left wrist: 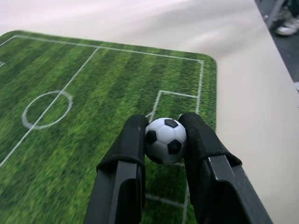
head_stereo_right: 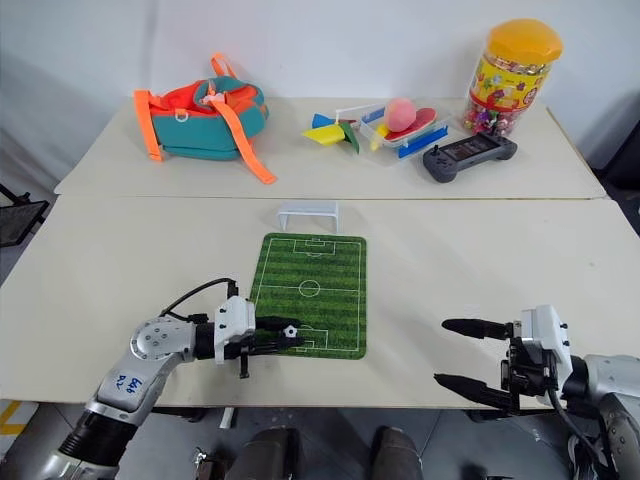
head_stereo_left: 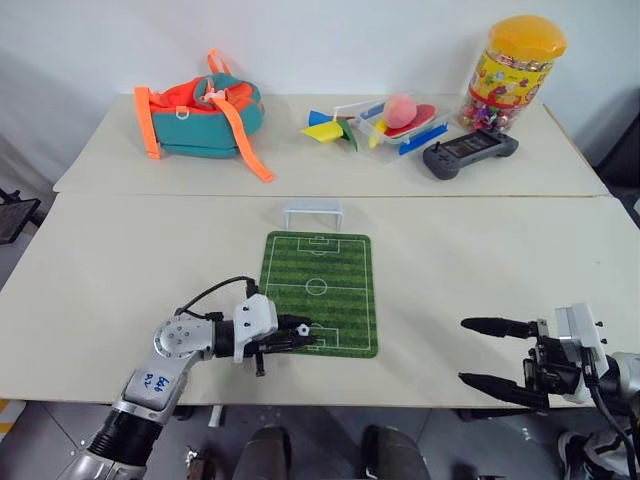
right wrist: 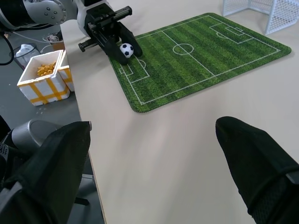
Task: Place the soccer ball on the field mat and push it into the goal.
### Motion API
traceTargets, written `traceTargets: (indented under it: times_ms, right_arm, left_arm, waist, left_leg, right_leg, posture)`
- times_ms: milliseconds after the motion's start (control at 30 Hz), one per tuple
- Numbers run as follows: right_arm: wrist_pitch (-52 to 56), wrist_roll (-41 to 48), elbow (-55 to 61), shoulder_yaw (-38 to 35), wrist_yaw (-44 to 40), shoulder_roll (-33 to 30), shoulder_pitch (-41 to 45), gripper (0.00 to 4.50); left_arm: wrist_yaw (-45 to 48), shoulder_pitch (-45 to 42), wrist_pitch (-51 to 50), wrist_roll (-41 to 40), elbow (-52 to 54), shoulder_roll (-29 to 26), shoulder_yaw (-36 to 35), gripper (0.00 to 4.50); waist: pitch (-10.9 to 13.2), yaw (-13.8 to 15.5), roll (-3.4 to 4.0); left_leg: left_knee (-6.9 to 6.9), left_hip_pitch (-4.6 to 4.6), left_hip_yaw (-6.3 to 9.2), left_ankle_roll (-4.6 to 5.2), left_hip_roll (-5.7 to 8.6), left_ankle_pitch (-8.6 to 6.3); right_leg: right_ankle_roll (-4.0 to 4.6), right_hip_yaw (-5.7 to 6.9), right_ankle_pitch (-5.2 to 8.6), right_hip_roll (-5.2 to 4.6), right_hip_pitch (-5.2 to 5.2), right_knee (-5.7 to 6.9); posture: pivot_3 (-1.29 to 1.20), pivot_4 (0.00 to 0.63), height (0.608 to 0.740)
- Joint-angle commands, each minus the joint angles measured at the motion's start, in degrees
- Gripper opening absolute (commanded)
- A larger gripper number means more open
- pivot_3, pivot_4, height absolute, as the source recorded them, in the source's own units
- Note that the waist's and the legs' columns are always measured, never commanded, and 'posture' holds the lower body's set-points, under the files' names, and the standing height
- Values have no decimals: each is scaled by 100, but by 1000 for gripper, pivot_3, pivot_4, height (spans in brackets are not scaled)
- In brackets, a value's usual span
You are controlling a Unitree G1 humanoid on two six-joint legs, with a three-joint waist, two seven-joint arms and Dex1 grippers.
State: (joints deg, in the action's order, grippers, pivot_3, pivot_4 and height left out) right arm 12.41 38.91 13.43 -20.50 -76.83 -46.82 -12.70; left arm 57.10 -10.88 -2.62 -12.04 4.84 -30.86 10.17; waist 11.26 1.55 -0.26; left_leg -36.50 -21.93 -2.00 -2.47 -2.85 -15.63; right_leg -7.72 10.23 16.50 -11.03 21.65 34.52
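Note:
The tiny white and black soccer ball (left wrist: 163, 139) is pinched between the two black fingers of my left gripper (head_stereo_left: 303, 334), just above the near left end of the field mat (head_stereo_left: 330, 280). The ball (head_stereo_left: 301, 327) hangs over the near penalty box; whether it touches the mat I cannot tell. Beyond the mat's far end stands the small white goal (head_stereo_left: 312, 213), its mouth towards the mat. Near the table's front edge on the right, my right gripper (head_stereo_left: 462, 350) is open with nothing between its fingers, well clear of the mat.
On the far table lie a teal and orange backpack (head_stereo_left: 200, 115), a tray of toys with a pink ball (head_stereo_left: 400, 118), a black game controller (head_stereo_left: 468, 152) and a yellow-lidded candy jar (head_stereo_left: 512, 72). A white box of yellow bits (right wrist: 44, 79) sits on the floor beside the table.

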Motion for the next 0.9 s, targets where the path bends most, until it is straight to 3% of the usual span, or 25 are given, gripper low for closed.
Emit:
traceTargets:
  times_ms: [33, 567, 900]
  right_arm:
    - [-112, 37, 154, -193, 62, 47, -38, 4500]
    - [-233, -112, 58, -196, 294, 53, -35, 4500]
    - [-362, -255, -143, -150, 335, 54, 161, 4500]
  left_arm:
    - [88, -57, 188, 74, -42, 6, 104, 870]
    - [-2, -141, 210, 225, -125, 72, 228, 870]
    - [-40, -184, 189, 205, -91, 86, 185, 4023]
  waist:
    - [0, -4, 0]
    - [0, -1, 0]
    - [0, -2, 0]
  left_leg:
    - [0, 0, 0, 0, 0, 0]
    - [-3, 0, -3, 0, 0, 0]
    - [-4, 1, -4, 0, 0, 0]
  right_leg:
    - [0, 0, 0, 0, 0, 0]
    - [-3, -3, -2, 0, 0, 0]
    - [-4, -5, -3, 0, 0, 1]
  posture:
    - [0, 150, 740]
    - [0, 150, 740]
    - [0, 150, 740]
